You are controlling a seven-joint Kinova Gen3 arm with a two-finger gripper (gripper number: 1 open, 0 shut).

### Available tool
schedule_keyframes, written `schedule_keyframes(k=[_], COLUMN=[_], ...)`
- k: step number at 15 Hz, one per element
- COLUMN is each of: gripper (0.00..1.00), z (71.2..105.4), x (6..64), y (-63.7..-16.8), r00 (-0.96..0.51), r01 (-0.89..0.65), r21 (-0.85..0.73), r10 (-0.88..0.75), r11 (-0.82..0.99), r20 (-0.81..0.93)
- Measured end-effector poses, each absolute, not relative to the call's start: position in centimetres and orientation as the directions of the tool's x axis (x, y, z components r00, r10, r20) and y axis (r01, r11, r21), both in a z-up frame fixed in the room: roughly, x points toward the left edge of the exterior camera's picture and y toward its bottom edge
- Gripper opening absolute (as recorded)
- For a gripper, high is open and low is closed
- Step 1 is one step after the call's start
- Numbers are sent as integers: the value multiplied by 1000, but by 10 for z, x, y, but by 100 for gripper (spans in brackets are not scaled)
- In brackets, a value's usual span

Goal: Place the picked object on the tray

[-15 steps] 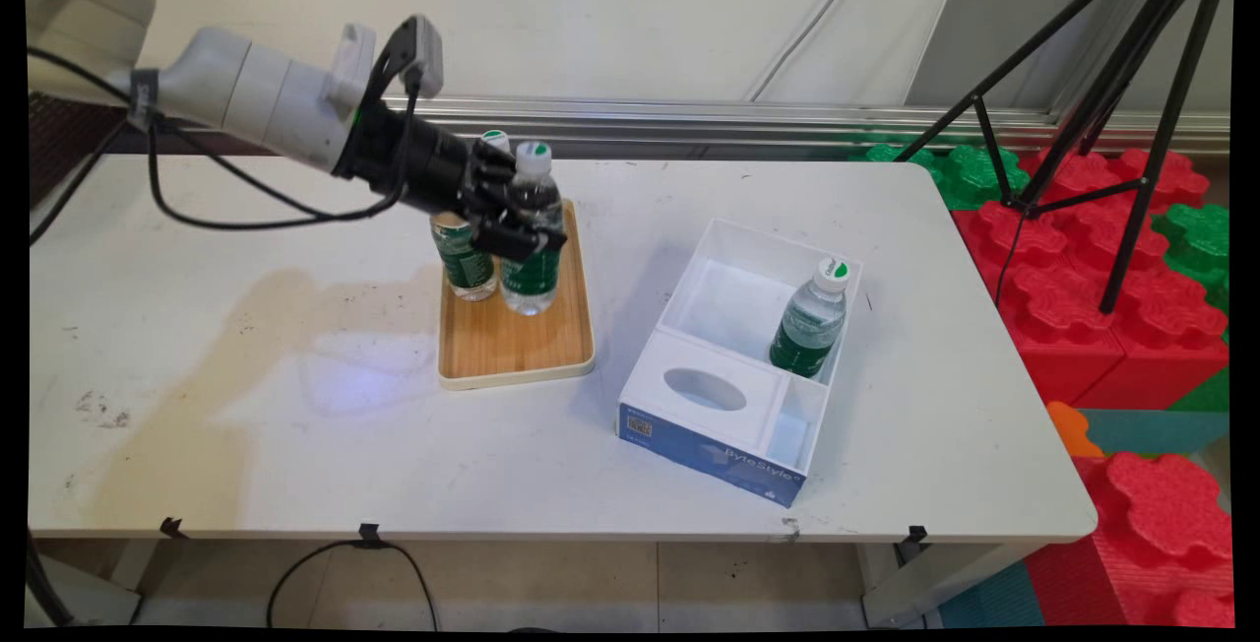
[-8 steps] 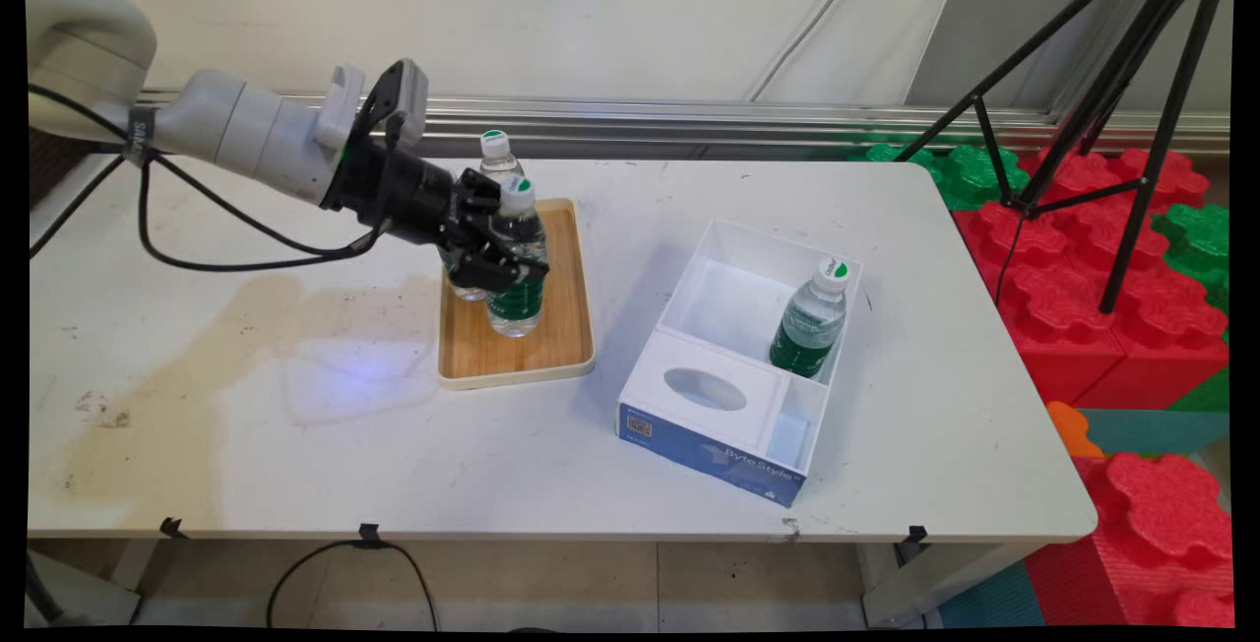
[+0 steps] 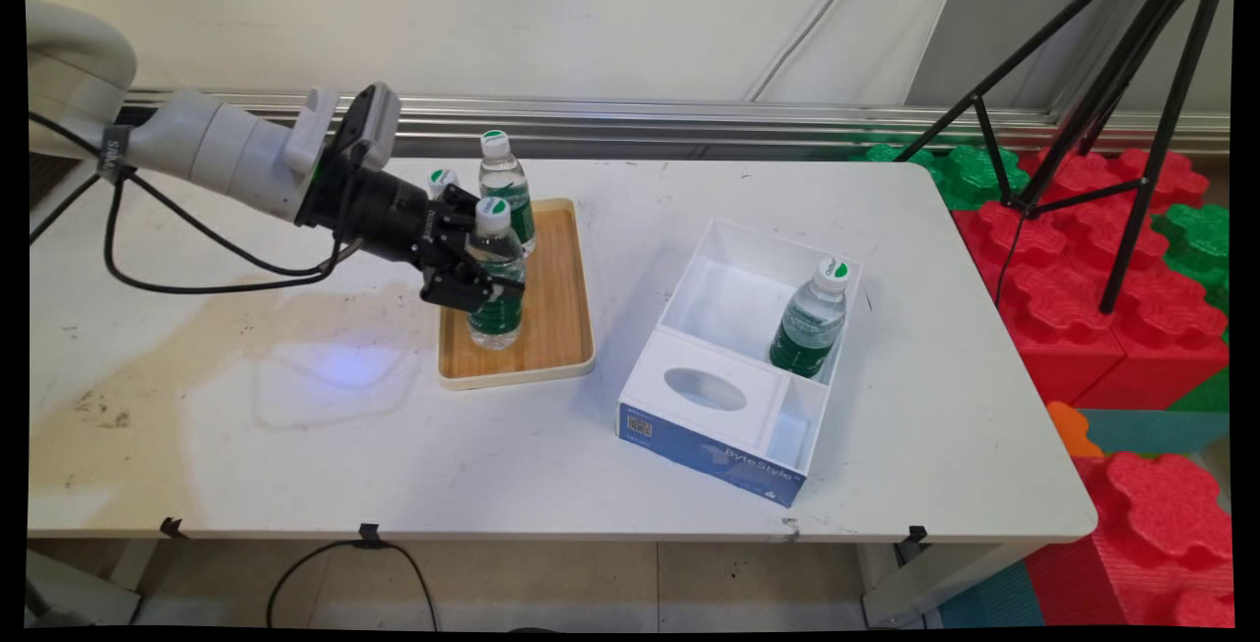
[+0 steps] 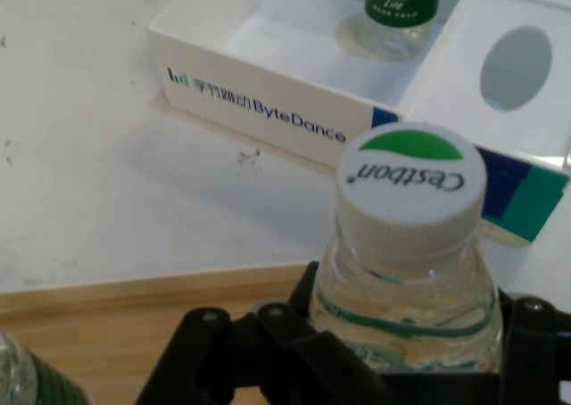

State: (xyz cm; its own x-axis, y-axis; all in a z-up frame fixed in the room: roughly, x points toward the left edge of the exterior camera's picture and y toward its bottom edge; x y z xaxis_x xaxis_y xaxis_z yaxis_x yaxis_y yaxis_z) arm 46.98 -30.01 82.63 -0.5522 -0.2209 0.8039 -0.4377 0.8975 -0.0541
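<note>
White table (image 3: pixel 689 484) bears a wooden tray (image 3: pixel 561 347) over which the gripper (image 3: pixel 482 280) clasps one water bottle (image 3: pixel 494 278), two bottles (image 3: pixel 504 189) behind, another bottle (image 3: pixel 809 319) inside the white box (image 3: pixel 758 248).

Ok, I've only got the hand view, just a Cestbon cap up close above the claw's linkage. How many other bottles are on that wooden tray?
Observer: Two. A tall bottle stands at the far end of the tray. A half-hidden bottle shows little but its cap behind the claw.
Operator: Where's mine on the tray?
Observer: The held bottle is upright over the tray's left half, nearer the camera than both others.
Operator: Anything beyond the white box?
Observer: A black tripod stands among red and green foam blocks, past the right edge of the table.
</note>
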Motion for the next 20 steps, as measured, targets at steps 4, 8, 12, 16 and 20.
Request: schedule_keyframes(k=[4,8,12,16,20], gripper=[0,0,0,0,0], z=[819,811,799,787,778], x=[481,489,493,495,496], y=[-297,-296,-297,-300,-301], r00=[-560,-559,-556,-549,-545], r01=[-421,-410,-398,-387,-380], r21=[-70,-78,-82,-85,-87], r10=[-198,-183,-169,-156,-147], r11=[904,909,914,918,921], r20=[805,809,814,821,825])
